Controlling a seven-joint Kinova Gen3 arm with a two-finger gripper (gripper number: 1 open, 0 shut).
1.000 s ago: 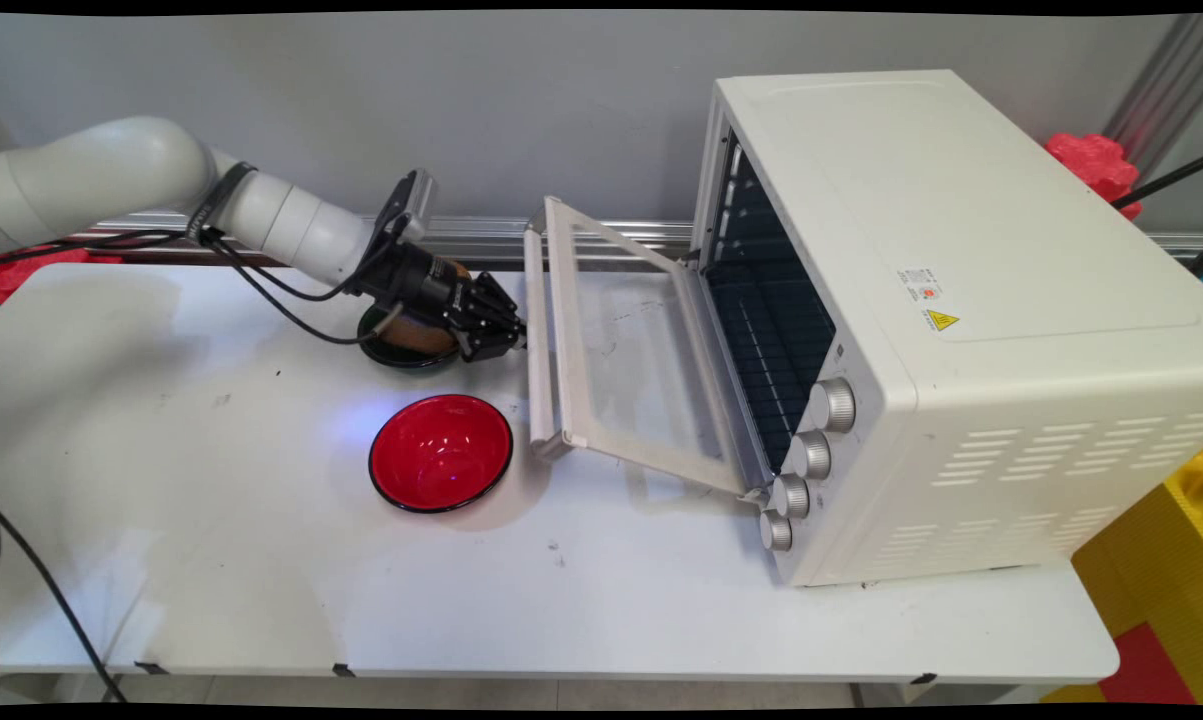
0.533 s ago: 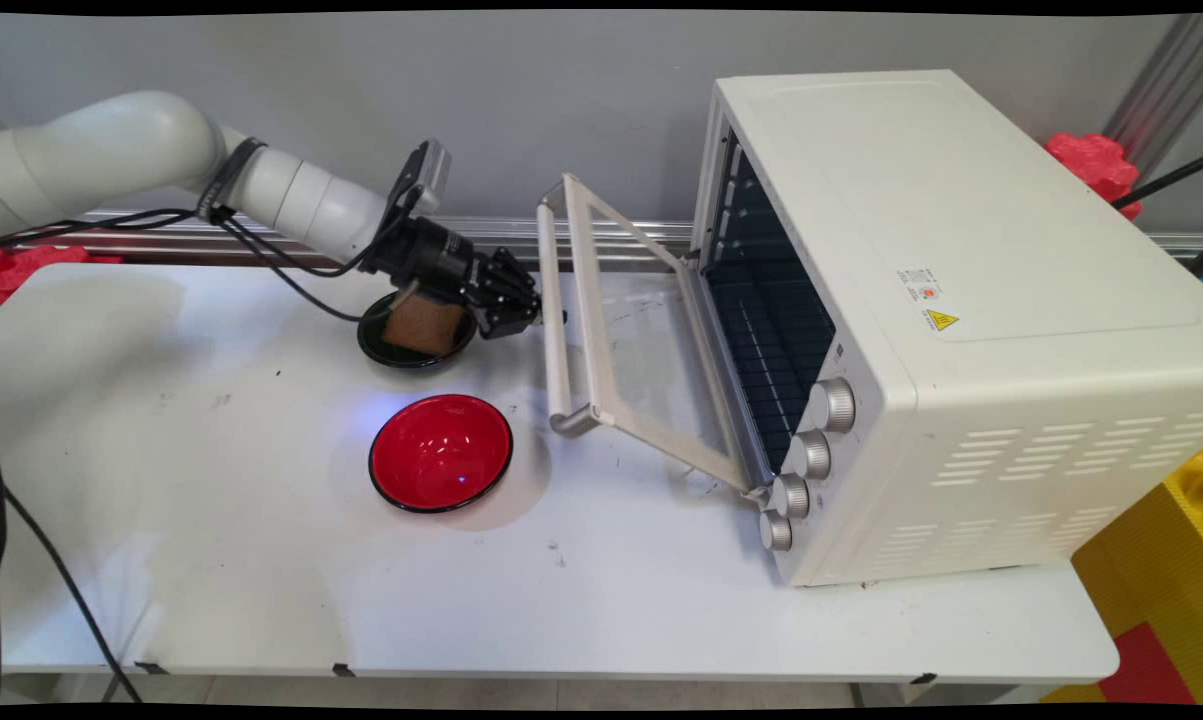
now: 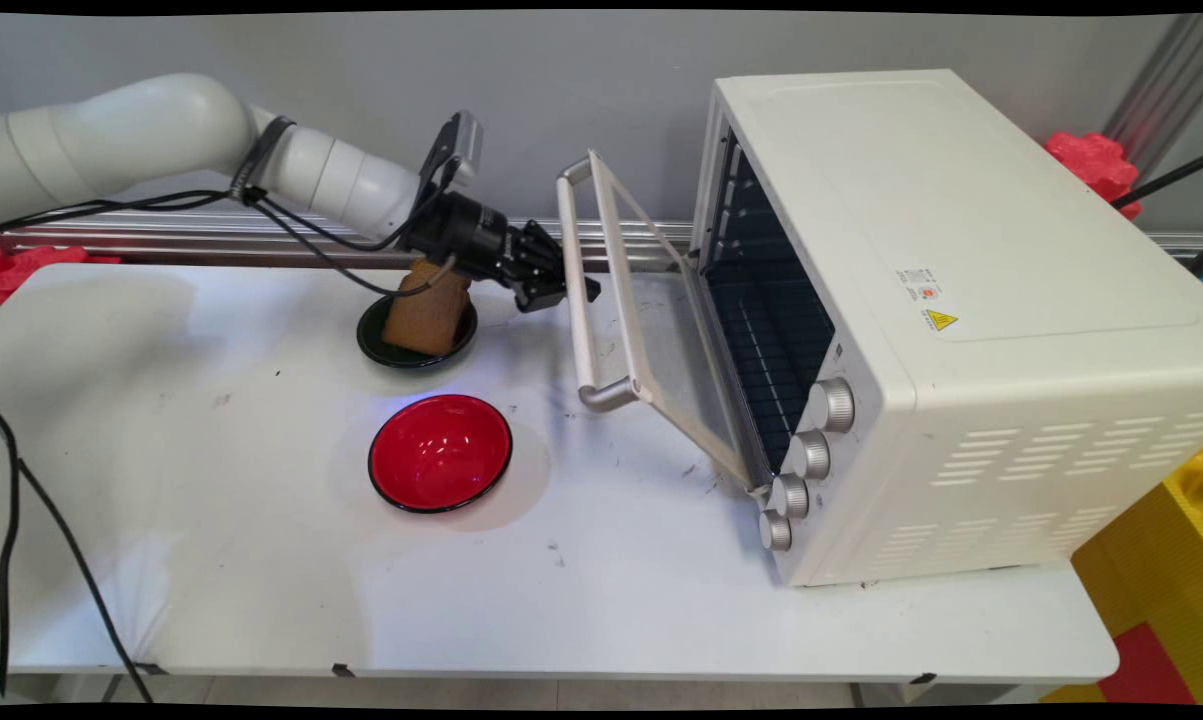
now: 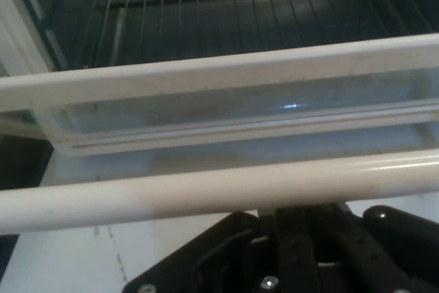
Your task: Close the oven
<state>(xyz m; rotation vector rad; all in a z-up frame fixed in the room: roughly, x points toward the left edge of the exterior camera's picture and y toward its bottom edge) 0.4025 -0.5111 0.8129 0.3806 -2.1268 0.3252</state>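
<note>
My gripper point(image 3: 583, 290) is shut and presses against the underside of the white handle bar point(image 3: 574, 270) of the oven door point(image 3: 661, 320). The door stands half raised, tilted toward the white toaster oven point(image 3: 961, 300). In the hand view the handle bar point(image 4: 206, 193) crosses right above the gripper's linkage and hides the fingertips. Beyond it show the door's glass point(image 4: 240, 104) and the wire rack point(image 4: 240, 5) in the dark oven. Behind the gripper, a brown bread-like block point(image 3: 426, 315) leans in a dark green bowl point(image 3: 373, 345).
A red bowl point(image 3: 441, 452) sits on the white table point(image 3: 261, 580) in front of the green bowl, left of the door. Four silver knobs point(image 3: 809, 455) line the oven's front. Black cables hang from the arm. Red and yellow blocks lie beyond the table's right edge.
The gripper has risen and moved right with the handle, swinging the door from nearly flat up to about half shut. The brown block is now uncovered.
</note>
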